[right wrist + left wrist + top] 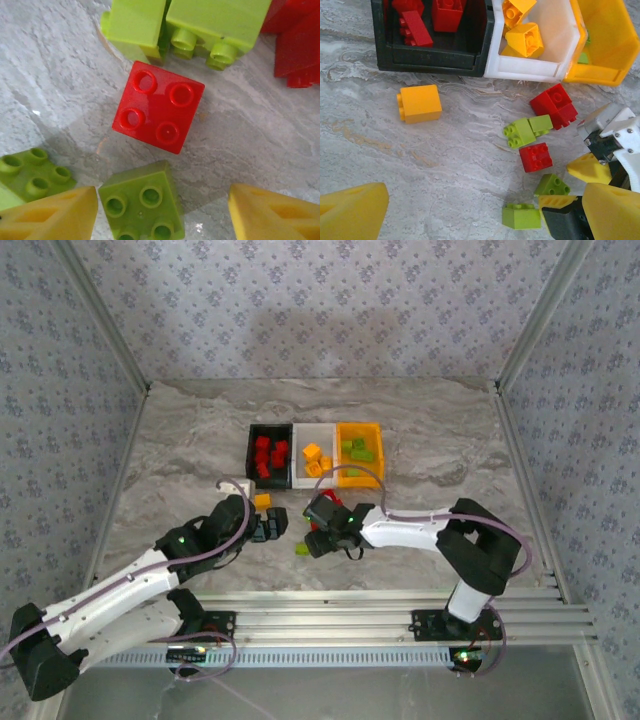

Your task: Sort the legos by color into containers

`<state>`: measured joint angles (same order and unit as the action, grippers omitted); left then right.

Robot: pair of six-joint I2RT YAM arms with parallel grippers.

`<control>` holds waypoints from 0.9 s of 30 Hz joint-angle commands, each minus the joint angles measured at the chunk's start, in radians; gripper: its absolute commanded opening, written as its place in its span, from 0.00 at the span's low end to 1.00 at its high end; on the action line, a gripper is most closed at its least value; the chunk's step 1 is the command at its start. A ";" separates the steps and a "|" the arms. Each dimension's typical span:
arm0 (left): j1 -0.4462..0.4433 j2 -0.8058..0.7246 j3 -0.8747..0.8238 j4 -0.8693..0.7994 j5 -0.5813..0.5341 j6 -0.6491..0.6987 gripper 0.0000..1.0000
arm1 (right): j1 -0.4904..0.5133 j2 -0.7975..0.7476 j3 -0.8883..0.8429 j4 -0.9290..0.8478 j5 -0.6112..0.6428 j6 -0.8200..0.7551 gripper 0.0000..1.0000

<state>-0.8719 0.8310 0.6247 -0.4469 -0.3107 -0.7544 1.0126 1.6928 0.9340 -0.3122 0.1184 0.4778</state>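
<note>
Top external view: three open-top rectangular plastic bins stand in a row, touching, at mid-depth on the grey marble-pattern bench (pixel 180 440).

Sorted so far:
- The black bin (pixel 250 452) holds red toy bricks (pixel 268 455).
- The white bin (pixel 315 426) holds orange-yellow toy bricks (pixel 313 458).
- The orange-yellow bin (pixel 381 450) holds lime green toy bricks (pixel 358 450).

Left to sort, all loose on the bench in front of the bins:
- A single orange-yellow brick (pixel 420 103), near the front wall of the black bin.
- A red double brick (pixel 555 105), near the white bin.
- A lime green brick pair (pixel 526 131).
- A red square four-stud brick (pixel 159 106).
- A lime green four-stud brick (pixel 140 202).
- A lime green flat-lying brick (pixel 521 217).

The left end effector (pixel 480 215) has its fingers wide apart and grips nothing. The right end effector (pixel 162 215) hangs low over the loose cluster with its fingers apart. The lime green four-stud brick lies between its fingertips, unclamped.

Judgement: the task is more than half done. Each colour has its bin, and no brick appears misplaced.
</note>
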 commanded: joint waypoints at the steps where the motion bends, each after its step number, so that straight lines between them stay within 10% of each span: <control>1: 0.000 -0.015 0.016 -0.026 -0.034 -0.012 0.99 | 0.004 0.021 0.021 -0.063 0.036 0.019 0.63; 15: 0.001 -0.012 -0.006 -0.010 -0.021 0.008 0.99 | -0.050 -0.244 -0.087 -0.085 0.096 0.068 0.34; 27: 0.000 0.030 -0.050 0.046 0.048 0.009 0.99 | -0.411 -0.123 0.240 -0.115 0.087 0.045 0.33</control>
<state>-0.8715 0.8585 0.5800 -0.4217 -0.2905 -0.7525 0.6430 1.4799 1.0996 -0.3935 0.1955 0.5301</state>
